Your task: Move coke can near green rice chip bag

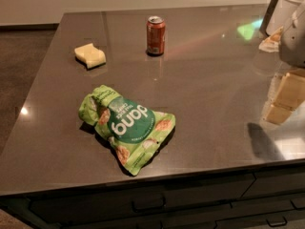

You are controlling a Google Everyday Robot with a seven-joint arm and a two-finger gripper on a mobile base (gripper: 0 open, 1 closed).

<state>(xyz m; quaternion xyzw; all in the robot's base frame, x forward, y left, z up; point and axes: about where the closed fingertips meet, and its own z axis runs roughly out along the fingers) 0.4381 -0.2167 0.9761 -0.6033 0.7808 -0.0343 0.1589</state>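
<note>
Gripper [286, 97] is seen at the right edge of the dark counter [209, 80], well above the surface, below the pale arm [293, 27]. How far it is open cannot be told, and nothing is seen held in it. Coke can [156, 35] is found upright on the far middle of the counter, well apart from the gripper. Green chip bag [127, 125] is laid flat near the front edge, left of centre, with its round label upside down to the camera and well apart from the can. A yellow sponge [90, 55] is noted to the left of the can. Drawers [147, 203] are seen under the front edge.
</note>
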